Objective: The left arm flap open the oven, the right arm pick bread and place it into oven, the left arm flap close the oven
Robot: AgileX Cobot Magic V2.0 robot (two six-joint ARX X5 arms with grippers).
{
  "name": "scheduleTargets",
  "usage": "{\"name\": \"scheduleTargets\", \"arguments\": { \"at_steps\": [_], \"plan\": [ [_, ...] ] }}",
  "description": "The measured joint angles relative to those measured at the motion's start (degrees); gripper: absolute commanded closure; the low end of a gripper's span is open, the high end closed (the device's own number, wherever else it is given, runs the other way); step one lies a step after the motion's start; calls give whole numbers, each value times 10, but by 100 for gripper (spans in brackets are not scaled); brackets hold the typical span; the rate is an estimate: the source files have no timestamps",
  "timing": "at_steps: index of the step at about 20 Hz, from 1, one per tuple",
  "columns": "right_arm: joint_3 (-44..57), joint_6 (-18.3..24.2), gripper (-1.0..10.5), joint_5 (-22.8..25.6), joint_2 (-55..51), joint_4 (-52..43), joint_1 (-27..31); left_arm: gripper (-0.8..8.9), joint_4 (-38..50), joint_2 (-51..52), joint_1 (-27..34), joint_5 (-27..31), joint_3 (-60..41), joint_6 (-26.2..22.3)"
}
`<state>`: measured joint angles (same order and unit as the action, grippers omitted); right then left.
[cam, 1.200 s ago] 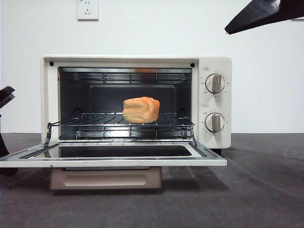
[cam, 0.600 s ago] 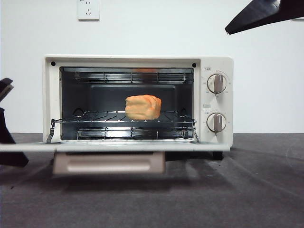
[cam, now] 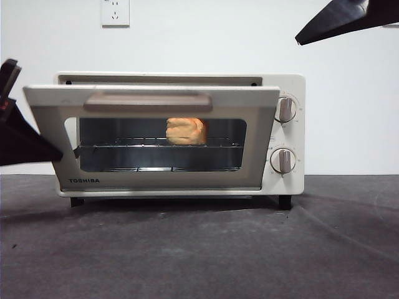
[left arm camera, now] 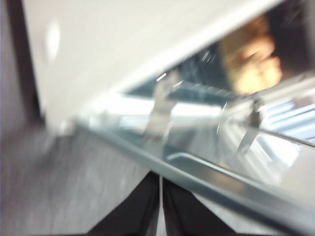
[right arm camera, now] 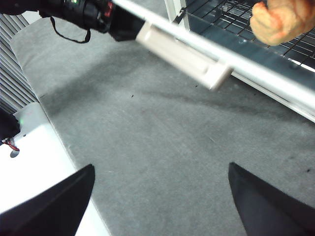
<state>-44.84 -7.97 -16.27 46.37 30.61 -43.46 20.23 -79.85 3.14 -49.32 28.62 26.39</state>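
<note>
The oven (cam: 283, 134) is cream-white with a dark glass door window (cam: 162, 144) and beige handle (cam: 148, 101). The bread (cam: 185, 131) is golden-orange; the table (cam: 199, 249) is dark grey.
</note>
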Motion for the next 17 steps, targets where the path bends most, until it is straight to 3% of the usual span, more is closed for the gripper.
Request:
{"name": "scheduleTargets", "arguments": {
  "at_steps": [6,17],
  "plan": [
    [0,-5,515,0,0,0,0,799,121,3,10,-1,0,60],
    [0,-9,515,25,0,-1,0,797,81,56,-2,-4,0,76]
  ]
}}
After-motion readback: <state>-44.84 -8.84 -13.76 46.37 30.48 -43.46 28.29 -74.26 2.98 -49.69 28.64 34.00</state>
